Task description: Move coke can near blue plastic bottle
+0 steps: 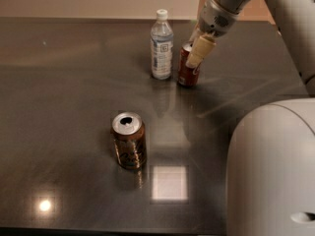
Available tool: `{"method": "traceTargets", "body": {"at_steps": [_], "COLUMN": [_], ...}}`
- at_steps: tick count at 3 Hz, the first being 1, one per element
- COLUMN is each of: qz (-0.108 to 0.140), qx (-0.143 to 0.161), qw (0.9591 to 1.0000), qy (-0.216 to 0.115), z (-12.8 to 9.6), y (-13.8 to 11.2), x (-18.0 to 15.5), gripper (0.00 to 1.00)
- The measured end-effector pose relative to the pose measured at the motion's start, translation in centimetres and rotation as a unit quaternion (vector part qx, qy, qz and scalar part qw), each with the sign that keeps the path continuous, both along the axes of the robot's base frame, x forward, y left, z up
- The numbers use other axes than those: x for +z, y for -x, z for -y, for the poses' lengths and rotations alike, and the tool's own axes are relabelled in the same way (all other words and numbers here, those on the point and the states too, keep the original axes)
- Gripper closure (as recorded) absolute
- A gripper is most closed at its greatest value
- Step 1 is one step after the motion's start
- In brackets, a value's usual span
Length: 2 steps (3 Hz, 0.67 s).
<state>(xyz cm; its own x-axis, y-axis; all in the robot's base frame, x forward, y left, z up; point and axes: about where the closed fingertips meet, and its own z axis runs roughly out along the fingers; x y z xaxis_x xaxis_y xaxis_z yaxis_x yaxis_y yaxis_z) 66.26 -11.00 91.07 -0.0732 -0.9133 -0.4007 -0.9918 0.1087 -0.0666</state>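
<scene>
The gripper (193, 59) was releasing the coke can (187, 76) just beside the bottle (161, 45), leaving only a slim gap. Open table (59, 107) surrounded the brown can (129, 146).

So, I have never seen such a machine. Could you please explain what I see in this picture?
This is a robot with its right arm in view. The big white shape at the lower right seems to be part of its body. There is only one camera. It looks down on a dark table; where it is mounted is not on record. At the arm's end is the tool, a two-finger gripper, over the far side of the table. It is releasing a dark red coke can, which stands close to the right of the blue plastic bottle. Nearer the camera, an opened brown can stands alone.
</scene>
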Motion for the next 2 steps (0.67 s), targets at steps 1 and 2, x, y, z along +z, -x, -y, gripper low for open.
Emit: {"method": "traceTargets", "body": {"at_steps": [1, 2], "qz": [0.001, 0.001], "qx": [0.009, 0.009], "qw": [1.0, 1.0], "qy": [0.002, 0.002], "z": [-0.72, -0.72], "y": [-0.34, -0.35], "x": [-0.32, -0.32], "gripper": [0.0, 0.0]}}
